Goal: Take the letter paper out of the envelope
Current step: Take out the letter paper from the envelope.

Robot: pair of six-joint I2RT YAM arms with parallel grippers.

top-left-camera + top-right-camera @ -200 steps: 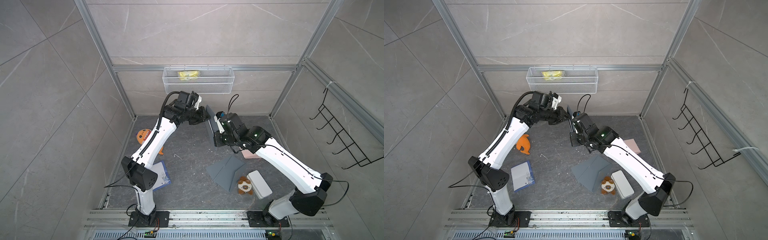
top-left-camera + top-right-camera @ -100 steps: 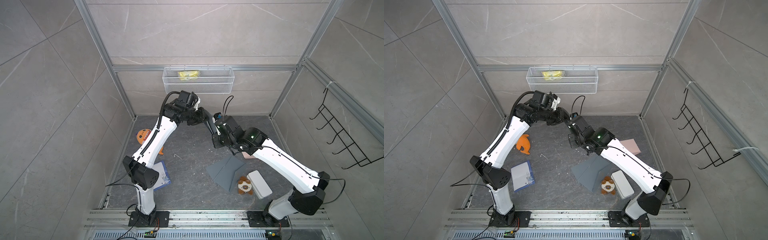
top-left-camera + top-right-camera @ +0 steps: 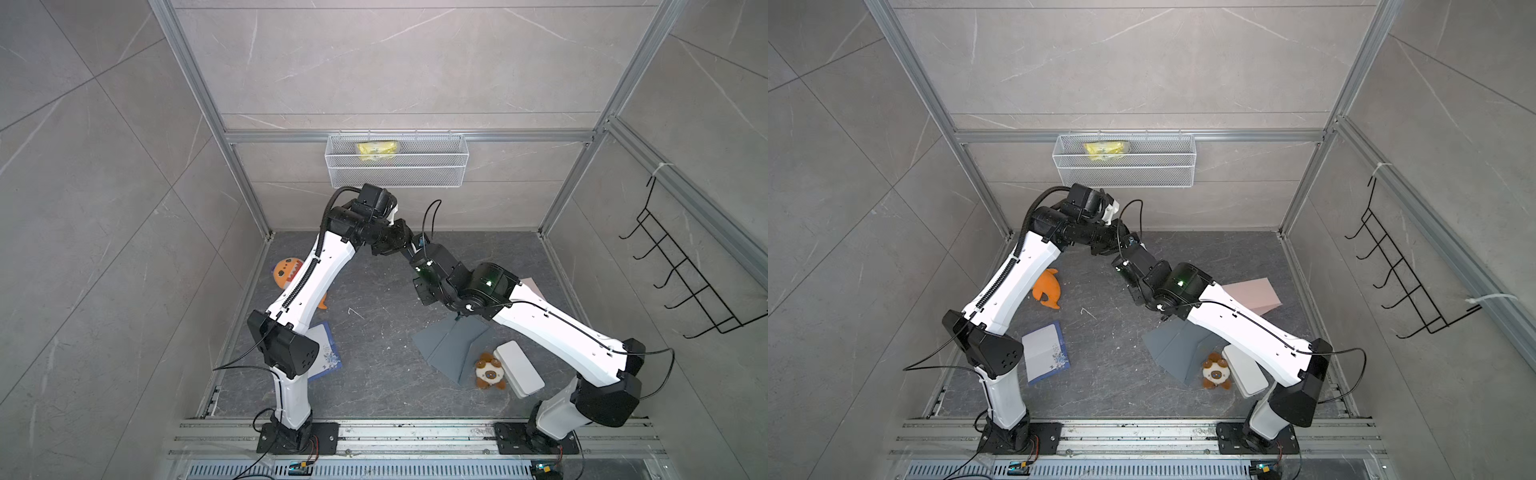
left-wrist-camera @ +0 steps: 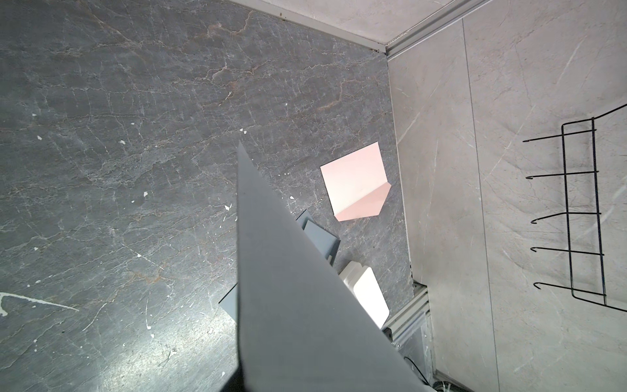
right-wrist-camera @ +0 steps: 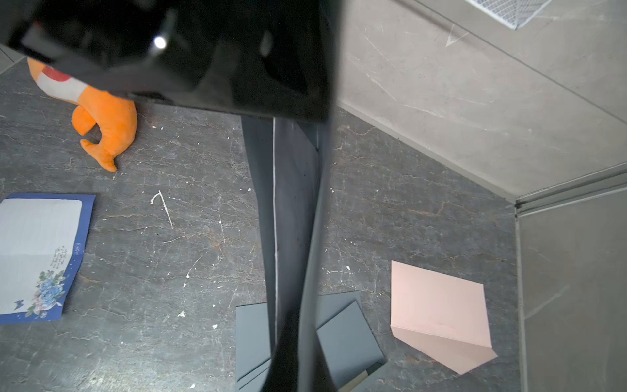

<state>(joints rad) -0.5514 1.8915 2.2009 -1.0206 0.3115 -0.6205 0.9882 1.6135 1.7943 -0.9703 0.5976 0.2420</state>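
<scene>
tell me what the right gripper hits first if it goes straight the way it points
Most likely the left gripper: in the right wrist view its black body sits just ahead, at the far end of the grey envelope the right gripper holds. Exact gap is unclear.

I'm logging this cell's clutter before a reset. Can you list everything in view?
wire basket: 1, white, back wall
packet: 1, yellow, in the basket
hook rack: 1, black, right wall
plush toy: 1, orange, floor, left side
letter paper: 1, white, blue border, floor by left arm's base
floor envelope: count unclear, grey, floor centre-right
pink envelope: 1, floor near right wall
small plush: 1, brown, beside the case
case: 1, white, floor
held envelope: 1, grey, aloft between grippers
left gripper: black, at held envelope, jaws hidden
right gripper: black, shut on held envelope
</scene>
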